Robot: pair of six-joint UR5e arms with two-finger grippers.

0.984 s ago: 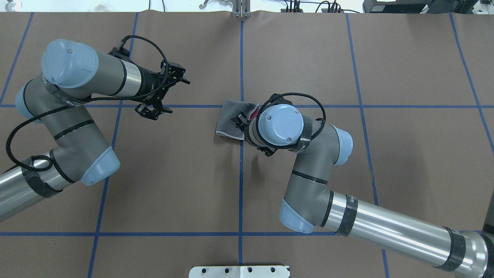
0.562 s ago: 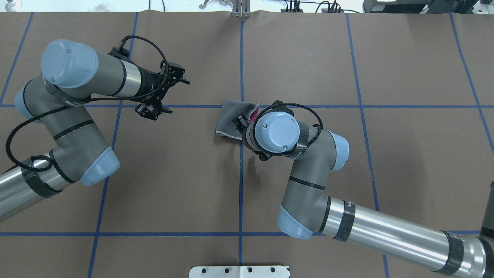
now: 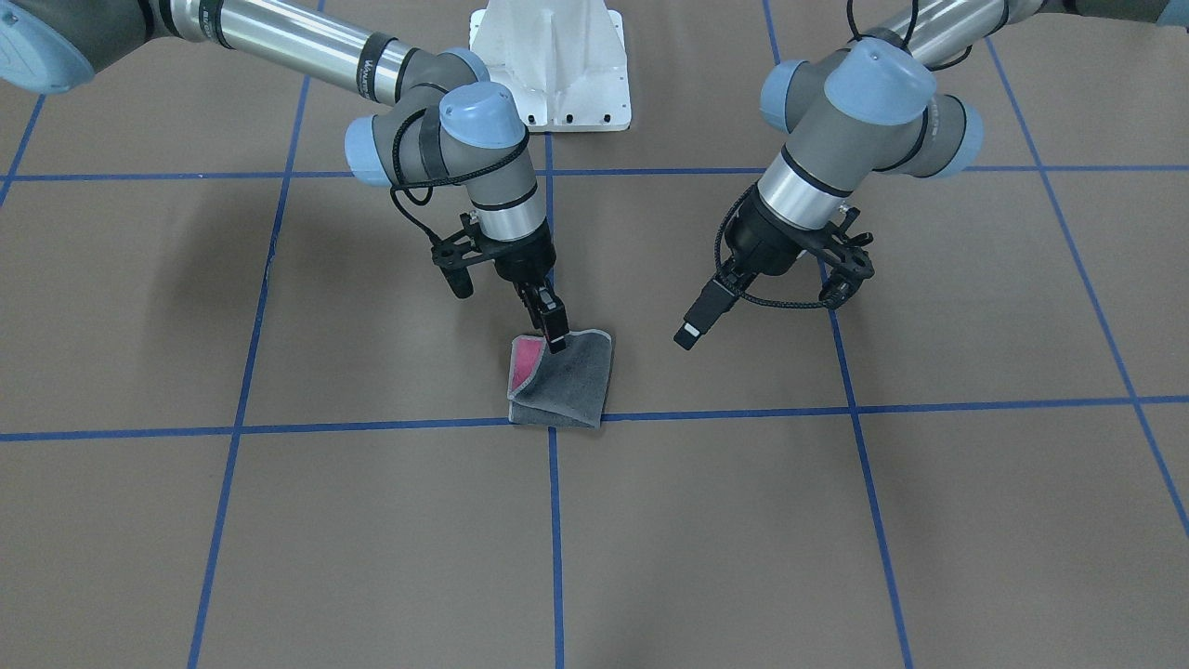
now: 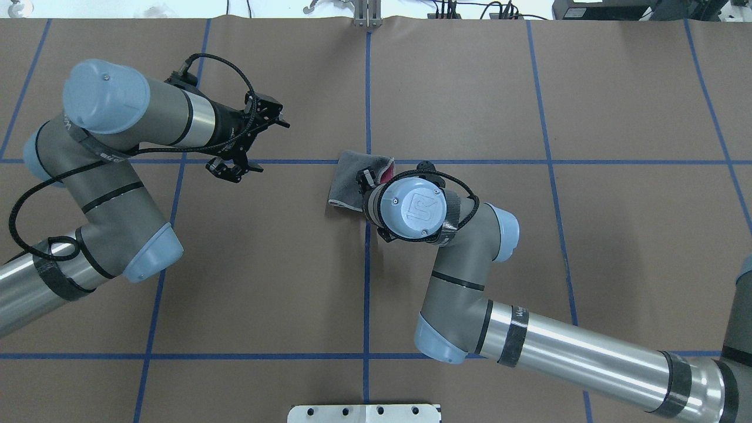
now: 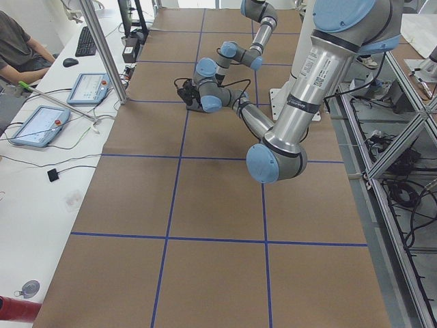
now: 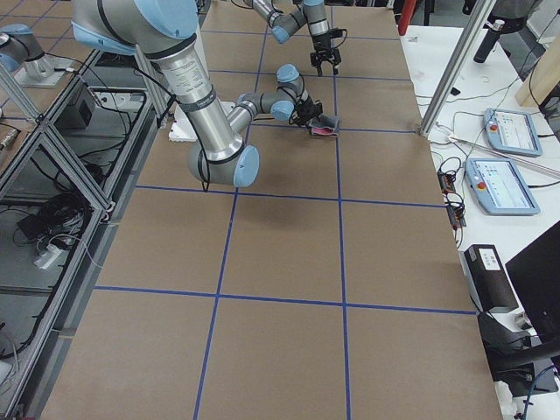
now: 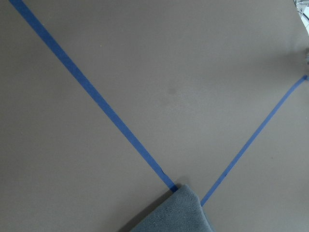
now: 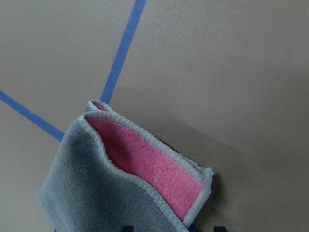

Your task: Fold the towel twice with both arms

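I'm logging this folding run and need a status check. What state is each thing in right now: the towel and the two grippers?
towel: partly folded over, dark grey face out, pink showing at the open side, lying on the table.
right gripper: partly open, closing at the towel's edge.
left gripper: open, empty, well apart from the towel.

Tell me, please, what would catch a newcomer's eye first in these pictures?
The small folded towel stands out: dark grey outside with a pink face peeking from its open side, lying where the blue tape lines cross. The right pincer is closing at the edge nearest the robot's base. The left pincer hangs open, well clear of the cloth.
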